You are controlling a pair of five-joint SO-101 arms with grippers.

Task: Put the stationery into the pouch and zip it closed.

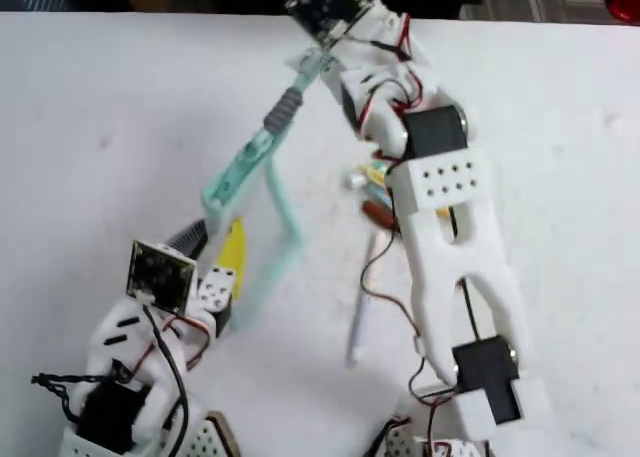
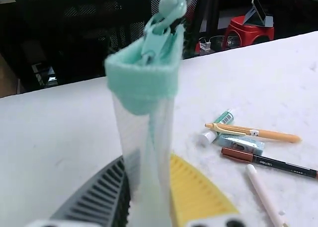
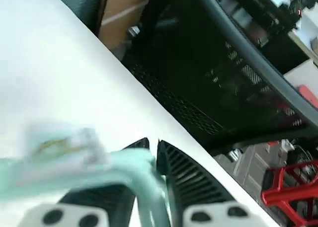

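While in right end effector [image 1: 312, 62], pouch [image 1: 250, 162] close to far table [image 1: 150, 37] edge.

Bright even light, glare on table [image 1: 120, 127], faint soft shadows, dim background

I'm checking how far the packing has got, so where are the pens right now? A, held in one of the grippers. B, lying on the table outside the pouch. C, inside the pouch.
B: the orange pen, brown pen and white pen lie on the table, while the left gripper clamps the pouch.
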